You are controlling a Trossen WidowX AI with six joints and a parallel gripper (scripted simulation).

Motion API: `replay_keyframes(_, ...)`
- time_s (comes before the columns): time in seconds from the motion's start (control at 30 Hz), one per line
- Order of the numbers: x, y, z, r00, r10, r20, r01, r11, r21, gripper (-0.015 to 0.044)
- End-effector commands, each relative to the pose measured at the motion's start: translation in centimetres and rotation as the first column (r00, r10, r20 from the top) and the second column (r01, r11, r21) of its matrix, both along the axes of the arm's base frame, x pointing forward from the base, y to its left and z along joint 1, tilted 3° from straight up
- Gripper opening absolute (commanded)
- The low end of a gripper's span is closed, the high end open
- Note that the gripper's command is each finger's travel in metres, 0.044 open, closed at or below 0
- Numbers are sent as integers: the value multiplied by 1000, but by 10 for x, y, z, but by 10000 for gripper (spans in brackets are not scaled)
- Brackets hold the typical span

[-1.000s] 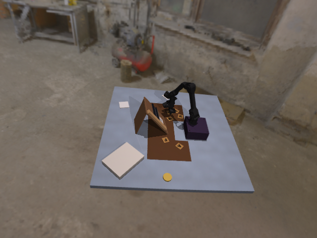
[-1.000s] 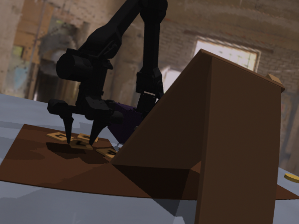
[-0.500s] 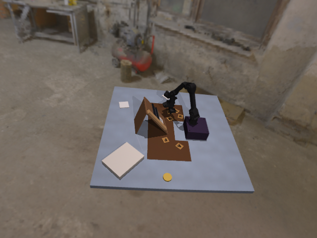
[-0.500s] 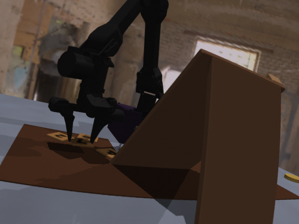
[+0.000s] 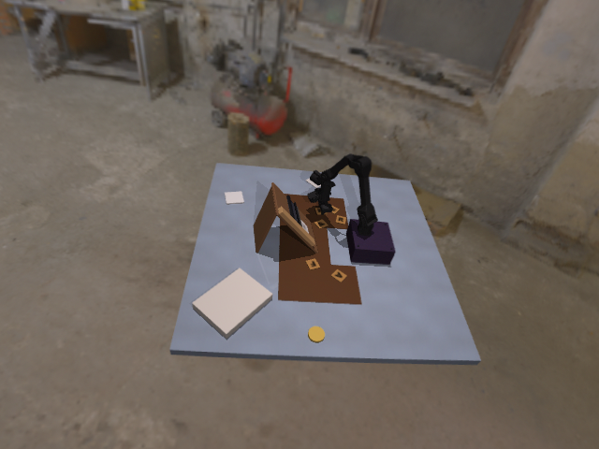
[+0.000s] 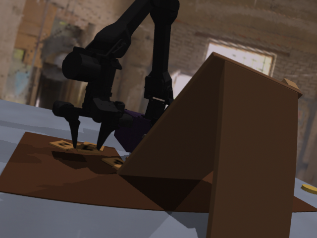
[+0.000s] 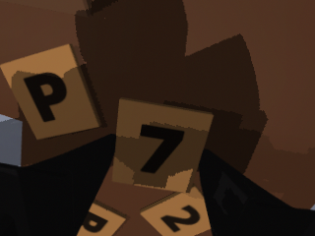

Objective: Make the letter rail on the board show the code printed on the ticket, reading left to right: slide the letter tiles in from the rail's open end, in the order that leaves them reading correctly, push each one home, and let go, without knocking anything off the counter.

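Note:
My gripper is shut on the 7 tile, holding it by its two side edges just above the brown mat. The P tile lies beside it. The 2 tile and another tile, its letter partly hidden, lie near the fingers. Two more tiles lie on the mat's front part. The sloped board stands beside the mat's middle, with dark rail strips on its face. I cannot read the rail or any ticket code.
The brown mat lies under the tiles. A thick pale block is at front left, and a yellow disc lies near the counter's front edge. A white card lies at back left. The purple base stands right of the mat.

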State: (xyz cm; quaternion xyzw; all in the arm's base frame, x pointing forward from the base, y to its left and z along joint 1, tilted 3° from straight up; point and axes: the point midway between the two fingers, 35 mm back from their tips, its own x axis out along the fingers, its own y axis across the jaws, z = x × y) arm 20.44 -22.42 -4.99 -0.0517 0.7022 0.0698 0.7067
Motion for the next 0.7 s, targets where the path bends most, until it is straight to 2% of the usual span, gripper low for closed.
replay_keyframes(0.0, 0, -1, 3, 1000, -6, 1, 6, 1000, -6, 0)
replay_keyframes(0.47, 0, 1, 5, 1000, -2, 5, 2, 1000, 0, 0)
replay_keyframes(0.67, 40, -8, 19, 982, -47, 183, 48, 999, 0, 0)
